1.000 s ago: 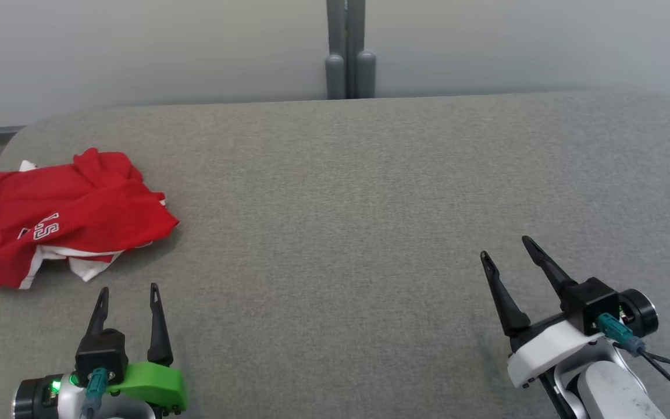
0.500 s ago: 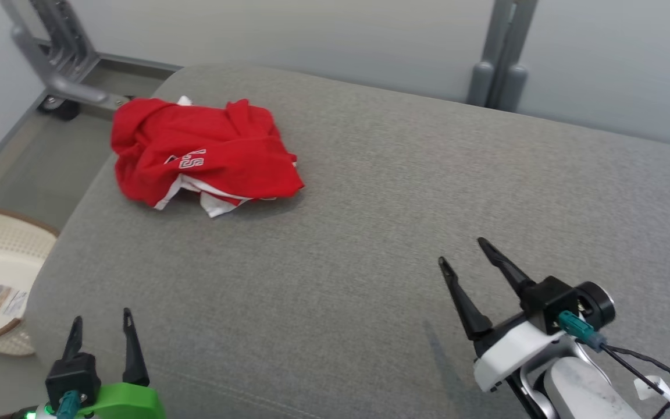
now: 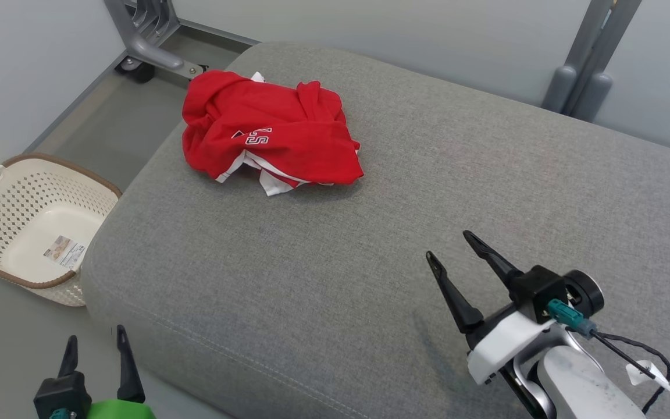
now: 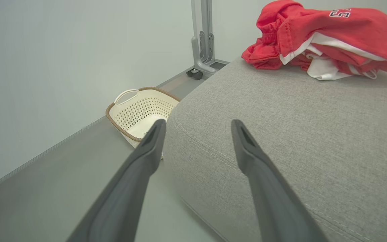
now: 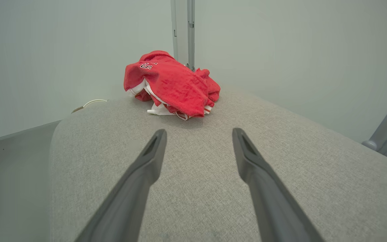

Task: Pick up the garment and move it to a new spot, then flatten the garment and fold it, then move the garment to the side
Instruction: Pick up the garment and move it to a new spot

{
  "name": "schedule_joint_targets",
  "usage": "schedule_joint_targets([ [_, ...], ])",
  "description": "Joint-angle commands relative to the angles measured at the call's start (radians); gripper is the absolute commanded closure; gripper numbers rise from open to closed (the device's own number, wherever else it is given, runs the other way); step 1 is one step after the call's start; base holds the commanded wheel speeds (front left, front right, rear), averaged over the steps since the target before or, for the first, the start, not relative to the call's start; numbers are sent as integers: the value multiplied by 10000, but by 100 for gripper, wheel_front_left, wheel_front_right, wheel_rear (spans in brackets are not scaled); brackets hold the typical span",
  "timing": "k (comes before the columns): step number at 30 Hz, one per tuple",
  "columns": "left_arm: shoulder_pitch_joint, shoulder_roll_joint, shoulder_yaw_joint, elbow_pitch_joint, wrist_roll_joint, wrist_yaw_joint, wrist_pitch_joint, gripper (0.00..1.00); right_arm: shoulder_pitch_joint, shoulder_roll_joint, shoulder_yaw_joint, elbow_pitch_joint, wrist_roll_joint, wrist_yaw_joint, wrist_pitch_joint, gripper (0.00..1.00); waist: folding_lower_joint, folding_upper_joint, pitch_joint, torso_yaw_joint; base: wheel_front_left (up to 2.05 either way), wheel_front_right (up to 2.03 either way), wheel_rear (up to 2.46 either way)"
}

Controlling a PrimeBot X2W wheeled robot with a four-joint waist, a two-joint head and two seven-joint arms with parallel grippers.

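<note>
Pale grey walls, even light. Grey floor. Wide grey fabric bench. Cream perforated basket on floor beside it. Wheeled metal stand behind.

Left claw gapes wide by the grey cushion; red garment (crumpled) lies atop, basket alongside.

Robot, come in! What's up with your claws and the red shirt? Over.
Left gripper open, empty, beside the cushion. Right gripper open, empty, over the cushion. Red garment crumpled at far left, untouched. Basket on floor, out of the path.
</note>
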Motion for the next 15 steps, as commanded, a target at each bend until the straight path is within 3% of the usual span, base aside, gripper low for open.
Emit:
schedule_joint_targets([
  [1, -162, -29, -92, 100, -54, -174, -10, 0, 240, -83, -152, -13, -34, -6, -31, 0, 0, 0, -35, -53, 0, 0, 0],
  [8, -2101, 161, -335, 1145, -312, -1213, -10, 0, 618, -416, -773, -264, -229, -6, -31, 0, 0, 0, 417, -354, 0, 0, 0],
  [15, -5444, 1142, -1146, 2852, -1017, -1525, -7, 0, 50, -1063, -628, -482, -289, -8, -31, 0, 0, 0, 1609, -1449, 0, 0, 0],
])
